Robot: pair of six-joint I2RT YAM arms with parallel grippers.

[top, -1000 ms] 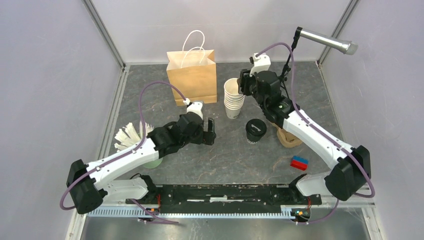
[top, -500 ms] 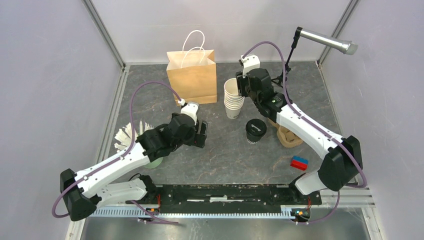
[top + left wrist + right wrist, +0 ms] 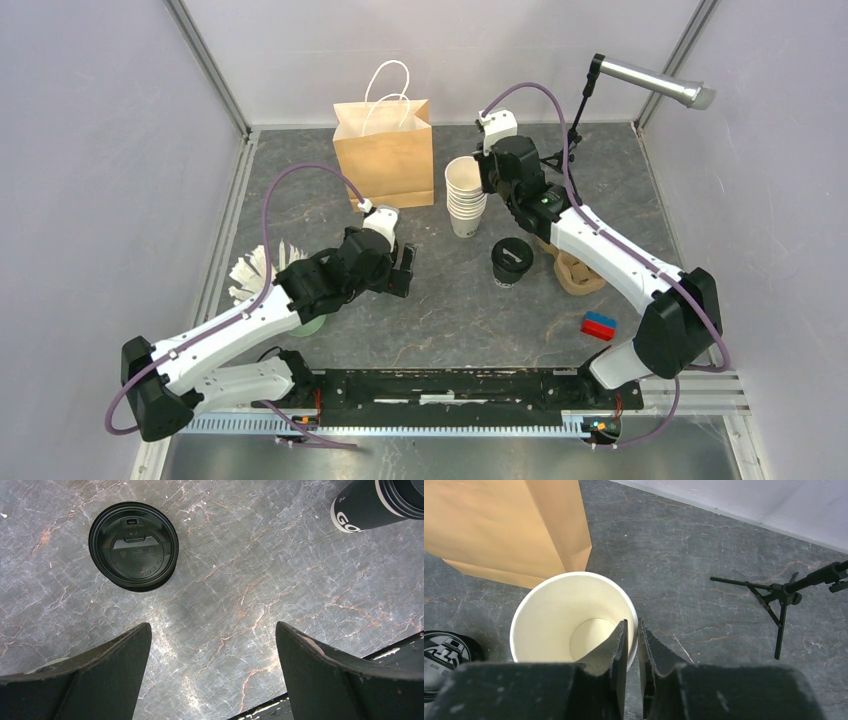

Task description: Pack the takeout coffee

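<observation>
No cream cup with a black lid shows in any view. A stack of lidless cream cups (image 3: 466,196) stands right of the brown paper bag (image 3: 383,150). My right gripper (image 3: 486,176) is shut on the top cup's rim (image 3: 574,617), one finger inside and one outside, as the right wrist view (image 3: 631,623) shows. A black lidded cup with white print (image 3: 511,262) stands on the table, also in the left wrist view (image 3: 370,502). My left gripper (image 3: 400,270) is open and empty above the table (image 3: 212,627), with a loose black lid (image 3: 134,545) ahead of it.
A cardboard cup carrier (image 3: 575,272) lies under the right arm. A red and blue block (image 3: 598,325) sits at the right front. A green holder with white sticks (image 3: 262,272) stands at the left. A microphone stand (image 3: 575,125) is at the back right.
My left arm has drawn back a little to the left. My right gripper has come down and shut on the top cup's rim, and the top cup has shifted slightly.
</observation>
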